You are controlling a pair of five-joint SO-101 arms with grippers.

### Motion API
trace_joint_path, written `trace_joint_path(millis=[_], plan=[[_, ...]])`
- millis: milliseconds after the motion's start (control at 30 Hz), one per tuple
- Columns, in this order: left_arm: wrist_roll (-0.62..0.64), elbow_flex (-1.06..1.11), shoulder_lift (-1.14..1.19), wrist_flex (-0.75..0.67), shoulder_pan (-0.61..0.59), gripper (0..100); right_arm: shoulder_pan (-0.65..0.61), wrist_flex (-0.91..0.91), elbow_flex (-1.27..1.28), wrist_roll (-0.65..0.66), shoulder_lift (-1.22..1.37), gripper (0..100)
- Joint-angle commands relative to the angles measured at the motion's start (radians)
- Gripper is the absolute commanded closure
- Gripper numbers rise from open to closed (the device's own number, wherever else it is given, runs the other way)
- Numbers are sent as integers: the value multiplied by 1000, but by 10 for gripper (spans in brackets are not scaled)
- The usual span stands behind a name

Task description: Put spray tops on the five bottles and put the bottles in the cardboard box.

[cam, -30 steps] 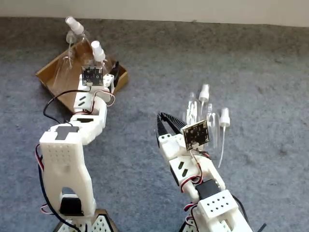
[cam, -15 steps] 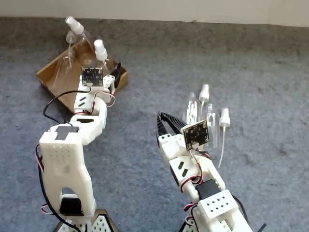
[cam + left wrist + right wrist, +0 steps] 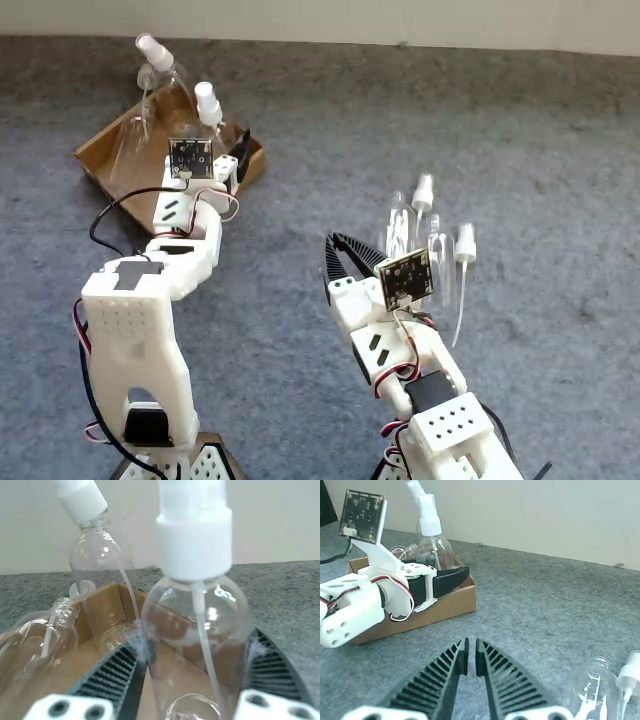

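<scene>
The left gripper (image 3: pixel 192 670) was open around a capped bottle (image 3: pixel 195 615), upright in the cardboard box (image 3: pixel 110 165). The right gripper (image 3: pixel 471 657) was empty, jaws all but closed, beside the loose bottles (image 3: pixel 410 225).

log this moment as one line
left gripper: open around clear plastic spray-topped bottle in brown cardboard box | right gripper: shut, empty, above grey carpet

White arms (image 3: pixel 135 330), ribbed black hands (image 3: pixel 471 655)
</scene>
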Motion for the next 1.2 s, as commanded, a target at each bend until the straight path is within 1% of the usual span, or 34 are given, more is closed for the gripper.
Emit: trace_joint_path(millis=[0, 100, 333, 1167], plan=[[-5, 2, -51, -11, -18, 729, 13, 2, 150, 8, -7, 968], [-5, 4, -58, -11, -19, 729, 13, 2, 150, 8, -7, 968], [-5, 82, -160, -9, -18, 729, 13, 2, 150, 8, -7, 968], [-5, 125, -179, -11, -25, 729, 13, 2, 150, 8, -7, 968]])
